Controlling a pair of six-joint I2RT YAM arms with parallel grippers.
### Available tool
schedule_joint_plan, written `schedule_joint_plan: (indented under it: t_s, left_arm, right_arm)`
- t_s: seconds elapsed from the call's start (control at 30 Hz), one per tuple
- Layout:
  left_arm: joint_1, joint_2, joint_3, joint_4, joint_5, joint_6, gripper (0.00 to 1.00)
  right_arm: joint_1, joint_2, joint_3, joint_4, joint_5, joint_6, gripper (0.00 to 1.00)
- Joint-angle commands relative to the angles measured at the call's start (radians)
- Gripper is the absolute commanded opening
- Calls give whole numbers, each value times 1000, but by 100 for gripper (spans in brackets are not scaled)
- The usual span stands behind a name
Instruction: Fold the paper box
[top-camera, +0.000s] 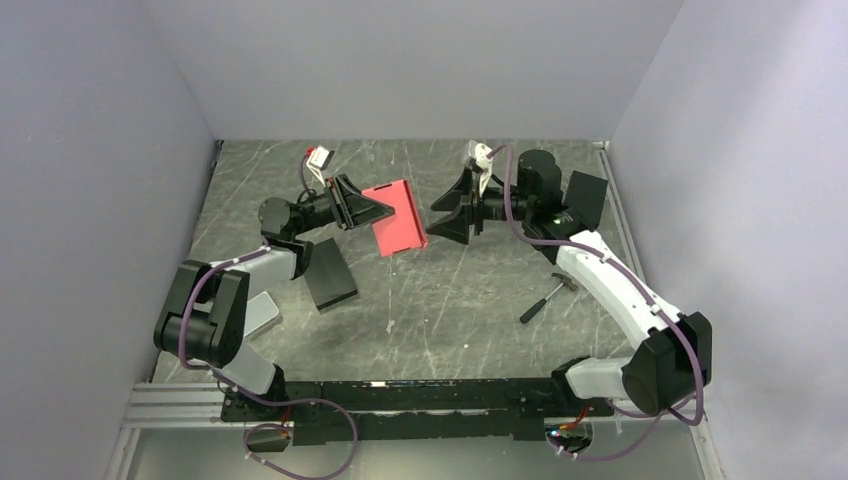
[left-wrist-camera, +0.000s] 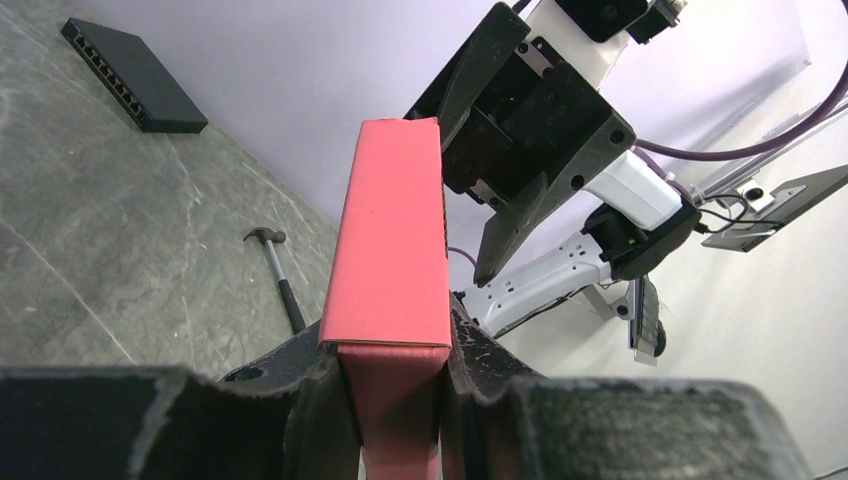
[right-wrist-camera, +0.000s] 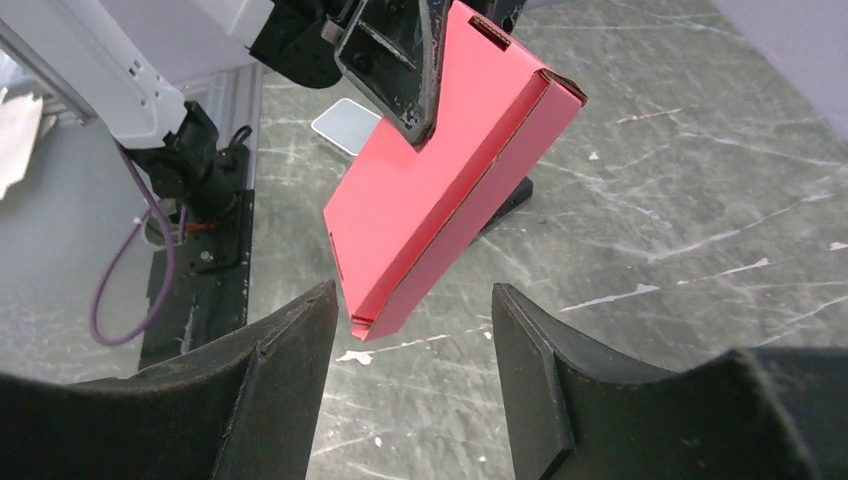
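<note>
Right wrist view: paper box (right-wrist-camera: 420, 210), clamped aloft by the left gripper (right-wrist-camera: 425, 90), slants its long axis toward the gap between the right gripper's (right-wrist-camera: 412, 300) parted, empty fingers; free corner just ahead.

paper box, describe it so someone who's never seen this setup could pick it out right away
On the grey marbled table, look mid-way back between the two arms. There the left gripper holds the paper box up off the surface: a flat, plain red-pink cardboard rectangle, unlike the black box and the hammer lying nearby.
</note>
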Motion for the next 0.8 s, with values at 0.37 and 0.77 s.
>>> schedule_joint_plan:
  t_s: [0.37,0.77]
  left_arm:
    - [2,-18,-6,51,-34,19,0]
    - [4,-29,-5,37,-42,30,0]
  right_arm:
    - [48,31,14,28,88,64,53]
    - [60,48,21,-4,124,48,47]
